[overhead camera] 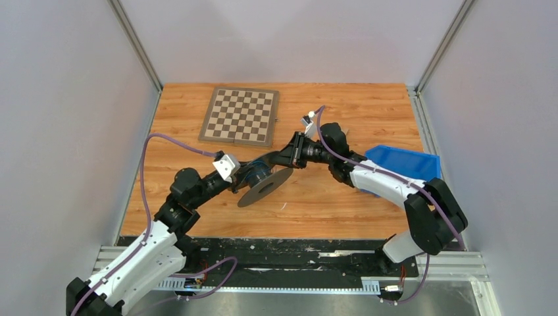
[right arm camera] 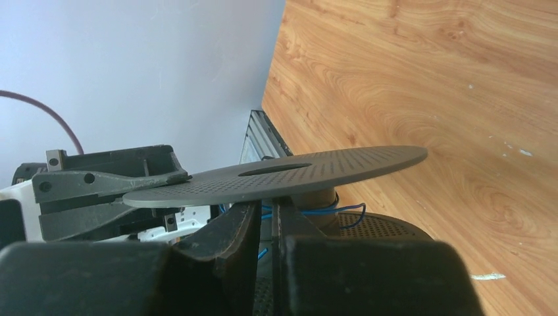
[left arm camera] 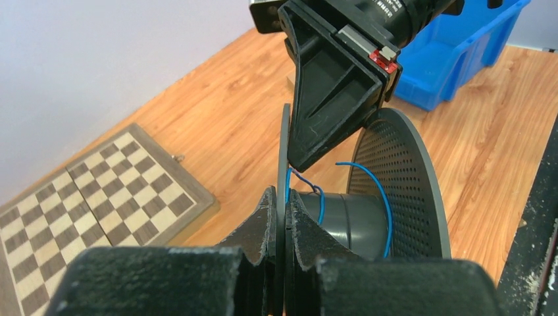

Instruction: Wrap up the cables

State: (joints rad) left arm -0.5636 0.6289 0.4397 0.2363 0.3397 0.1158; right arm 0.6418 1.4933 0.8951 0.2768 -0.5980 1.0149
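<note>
My left gripper (left arm camera: 281, 205) is clamped on the rim of one perforated flange of the grey spool (overhead camera: 265, 187), centre of the top view. The thin blue cable (left arm camera: 387, 207) sits in loose loops round the hub, btw the two flanges. My right gripper (right arm camera: 266, 214) pokes in from upper right w/ a slim gap in the jaws. Tbh I can't tell if it's pinching wire. Chessboard (overhead camera: 240, 116) is upper left.

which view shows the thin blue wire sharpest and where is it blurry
Left wrist view: blue wire on the spool is crisp, left fingers blurred. Right wrist view: wire mostly hidden under the flange, right fingers soft. Top view: wire too small to see.
</note>
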